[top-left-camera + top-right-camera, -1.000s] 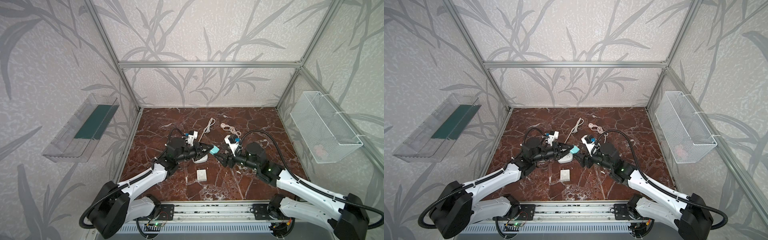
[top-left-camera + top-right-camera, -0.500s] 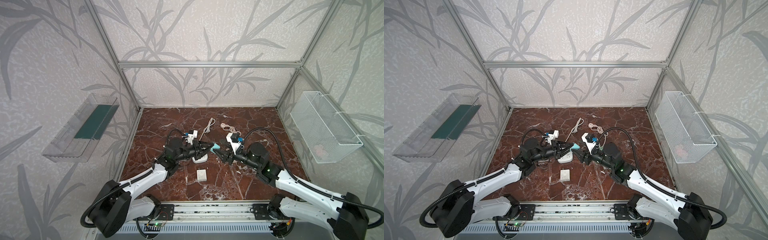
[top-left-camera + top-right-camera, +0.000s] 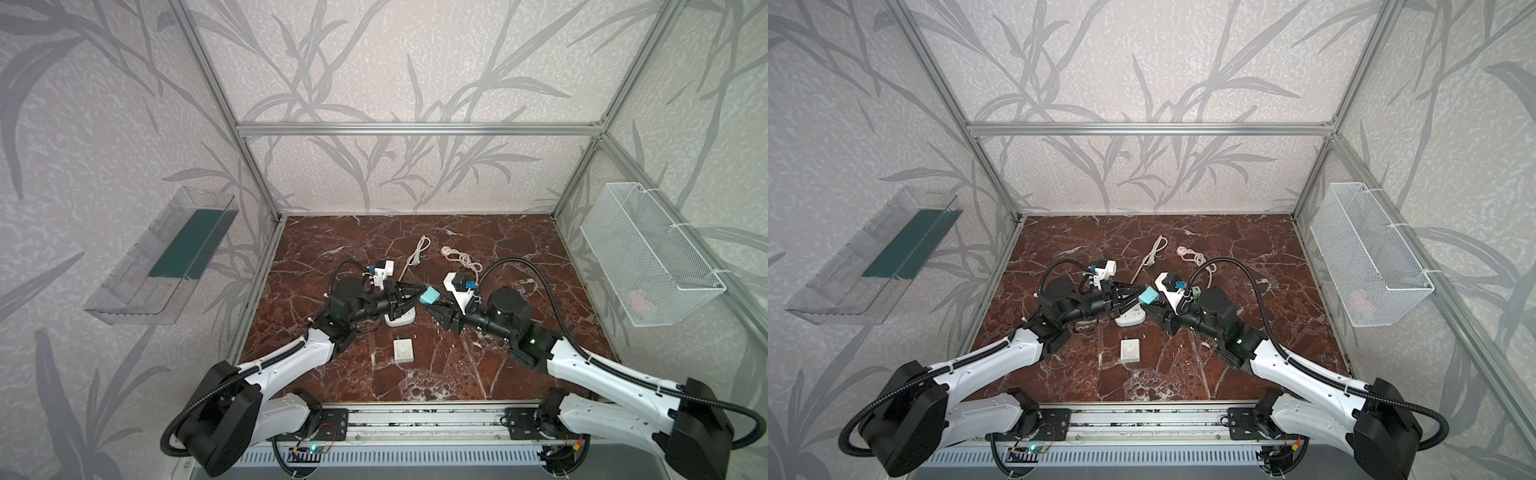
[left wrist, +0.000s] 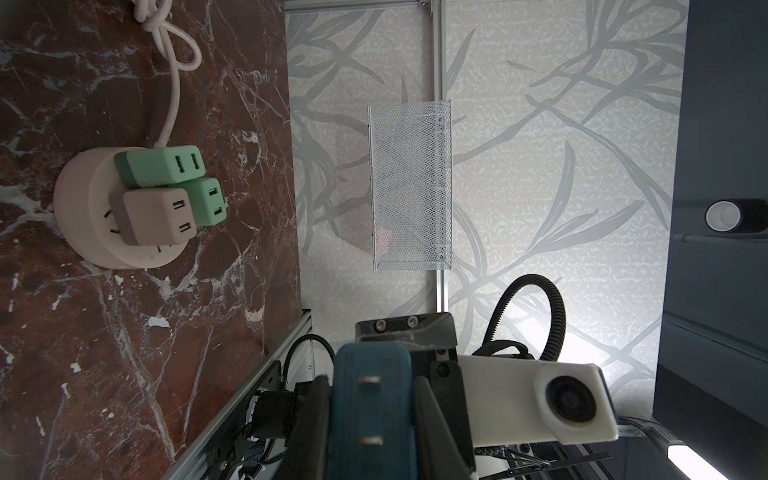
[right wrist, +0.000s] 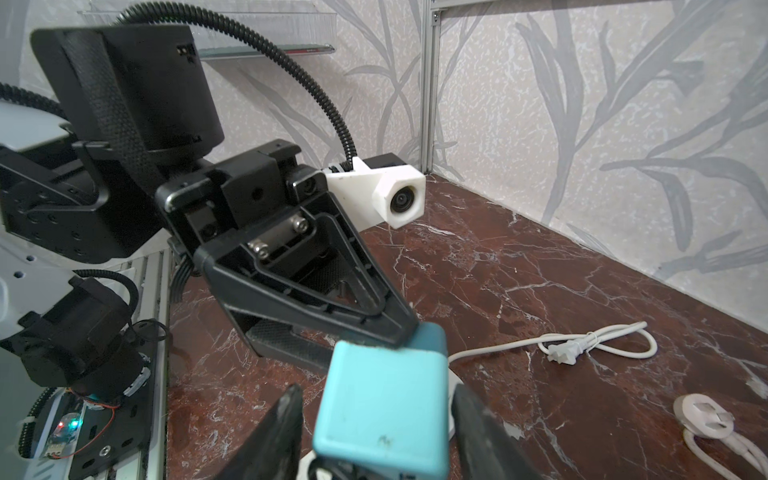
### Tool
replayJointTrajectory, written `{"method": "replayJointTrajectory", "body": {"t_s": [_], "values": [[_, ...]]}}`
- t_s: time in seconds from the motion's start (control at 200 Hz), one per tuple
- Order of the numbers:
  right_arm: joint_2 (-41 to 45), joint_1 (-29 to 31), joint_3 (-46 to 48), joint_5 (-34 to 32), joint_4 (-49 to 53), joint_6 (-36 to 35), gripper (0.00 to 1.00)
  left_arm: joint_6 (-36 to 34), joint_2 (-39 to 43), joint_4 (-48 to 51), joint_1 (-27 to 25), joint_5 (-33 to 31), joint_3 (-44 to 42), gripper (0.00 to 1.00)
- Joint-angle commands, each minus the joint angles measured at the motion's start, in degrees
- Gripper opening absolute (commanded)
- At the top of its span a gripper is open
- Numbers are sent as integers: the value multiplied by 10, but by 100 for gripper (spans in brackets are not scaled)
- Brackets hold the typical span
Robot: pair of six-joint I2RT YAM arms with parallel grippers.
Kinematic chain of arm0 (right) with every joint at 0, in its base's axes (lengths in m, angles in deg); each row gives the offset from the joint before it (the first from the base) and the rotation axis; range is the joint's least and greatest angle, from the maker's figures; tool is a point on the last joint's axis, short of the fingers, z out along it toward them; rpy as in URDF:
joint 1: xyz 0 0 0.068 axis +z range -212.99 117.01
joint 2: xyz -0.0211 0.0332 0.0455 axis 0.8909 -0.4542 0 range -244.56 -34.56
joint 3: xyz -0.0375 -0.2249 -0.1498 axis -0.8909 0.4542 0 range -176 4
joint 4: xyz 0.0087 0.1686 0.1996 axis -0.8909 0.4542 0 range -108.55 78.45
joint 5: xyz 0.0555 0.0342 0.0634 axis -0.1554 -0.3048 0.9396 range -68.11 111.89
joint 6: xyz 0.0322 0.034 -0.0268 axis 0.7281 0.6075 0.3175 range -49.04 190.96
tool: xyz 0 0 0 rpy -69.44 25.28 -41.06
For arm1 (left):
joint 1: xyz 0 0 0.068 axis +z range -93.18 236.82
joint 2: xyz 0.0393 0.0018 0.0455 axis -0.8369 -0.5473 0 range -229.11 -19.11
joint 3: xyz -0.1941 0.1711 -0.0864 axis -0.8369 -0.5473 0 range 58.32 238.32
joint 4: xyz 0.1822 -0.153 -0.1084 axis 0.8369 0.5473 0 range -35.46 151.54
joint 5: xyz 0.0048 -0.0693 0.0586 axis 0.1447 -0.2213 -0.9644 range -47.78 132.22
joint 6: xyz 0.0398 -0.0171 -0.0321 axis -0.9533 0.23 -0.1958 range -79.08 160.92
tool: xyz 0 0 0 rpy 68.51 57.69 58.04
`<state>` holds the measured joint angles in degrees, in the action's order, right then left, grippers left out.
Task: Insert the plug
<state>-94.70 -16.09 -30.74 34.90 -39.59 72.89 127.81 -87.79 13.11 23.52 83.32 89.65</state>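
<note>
Above the white power strip [image 3: 400,319], the left tool [image 3: 417,294] clamps the blue plug [image 3: 430,296]; the right tool [image 5: 374,392], jaws apart, has closed in around it, apparently for handover.

Plug [image 5: 382,411]: pale turquoise, in black left gripper [image 3: 419,293]. Tabletop [image 3: 457,374] below it: red-brown marble, white veining. Round socket [image 4: 83,232]: cream; two mint-green adapters [image 4: 162,166], one beige adapter [image 4: 153,216]. Walls [image 3: 415,62]: pale grey, darker leaf pattern. Basket [image 3: 648,257]: white wire mesh.
</note>
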Motion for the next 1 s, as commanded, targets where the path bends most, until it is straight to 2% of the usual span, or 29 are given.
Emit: {"method": "replayJointTrajectory", "body": {"t_s": [0.0, 0.285, 0.485, 0.635, 0.995], "values": [[-4, 6, -19, 0, -8, -5, 53, 25, 15, -46, 1, 10, -7, 0], [-7, 5, -24, -18, -30, -9, 42, 47, 4, -81, 1, 9, -18, 0], [-18, 6, -31, -12, -46, -13, 41, 76, -16, -128, 1, 11, -24, 0], [-20, 6, -36, -6, -62, -13, 35, 81, -20, -132, 1, 9, -29, 0], [-9, 6, -57, 10, -66, 3, 34, 89, -33, -118, 1, 4, -46, 0]]}}
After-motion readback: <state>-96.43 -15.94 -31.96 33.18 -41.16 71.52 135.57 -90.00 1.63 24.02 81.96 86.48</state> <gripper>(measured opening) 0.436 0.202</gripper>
